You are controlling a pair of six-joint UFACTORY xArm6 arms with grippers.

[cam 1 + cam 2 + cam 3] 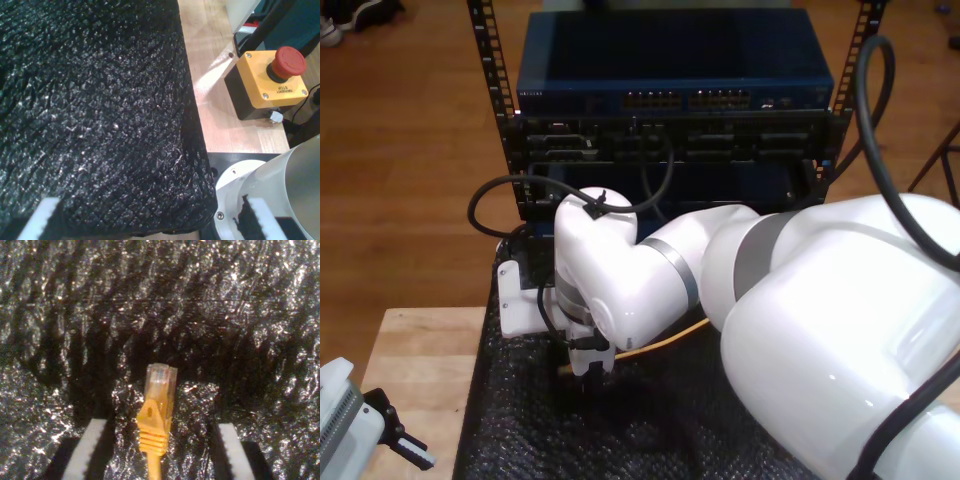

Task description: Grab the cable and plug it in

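The cable is yellow-orange with a clear plug at its tip. It lies on the black foam mat, with the plug pointing to the left in the exterior view. My second gripper is open and straddles the plug, with a gap between each ribbed finger and the plug. In the exterior view the second gripper is down at the mat, and the cable runs toward that view's right under the big white arm. My first gripper is open over the mat's edge with nothing between its fingers.
A rack holding a blue network switch with rows of ports stands behind the mat. A yellow emergency-stop box sits on the wooden table, beside a white arm base. A grey gripper sits at the exterior view's lower left.
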